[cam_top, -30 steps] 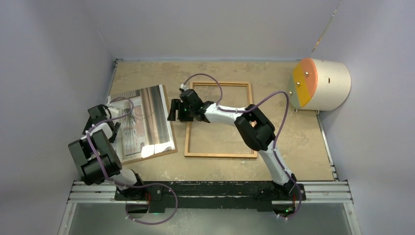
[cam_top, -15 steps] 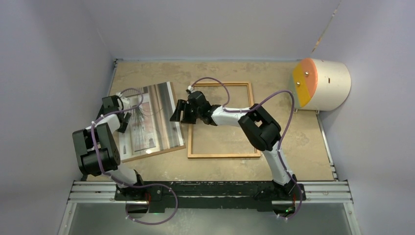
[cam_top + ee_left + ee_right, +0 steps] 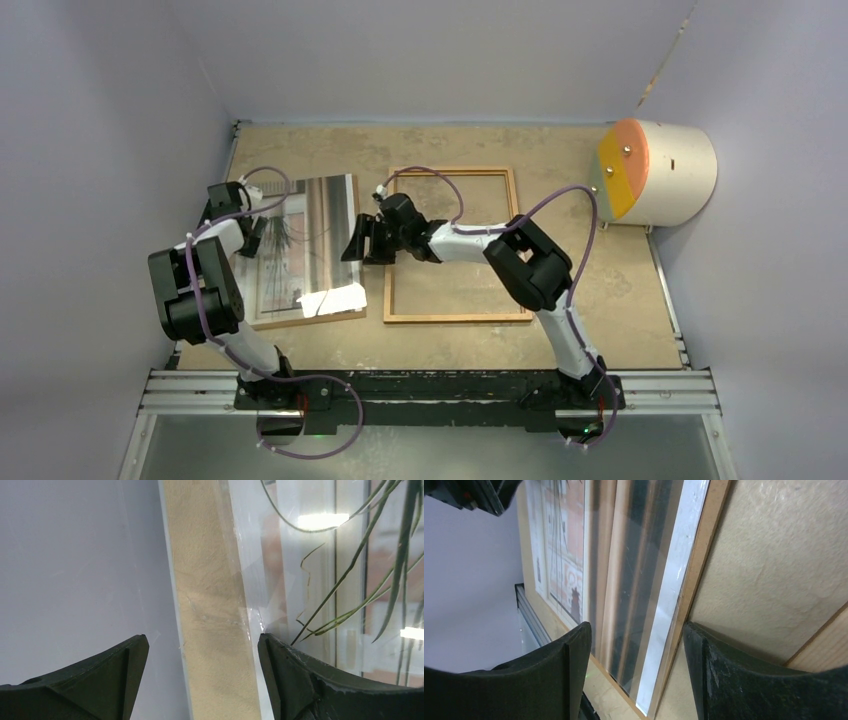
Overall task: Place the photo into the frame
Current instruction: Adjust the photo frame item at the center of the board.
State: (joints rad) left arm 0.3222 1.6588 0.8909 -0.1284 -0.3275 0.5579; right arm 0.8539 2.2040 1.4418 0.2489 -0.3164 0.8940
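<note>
The left gripper (image 3: 202,650) and right gripper (image 3: 636,635) are hovering, spread wide, at the sides of the photo (image 3: 300,250). It is lying left of the frame (image 3: 455,319). Next comes pinching it, I think.

I see the large paper print of a spiky potted plant by a curtained window (image 3: 300,240) lying face up and slightly skewed, glare on its near corner, just left of the thin orange-brown wooden rectangular frame (image 3: 460,319), which lies flat, apart from it.
</note>
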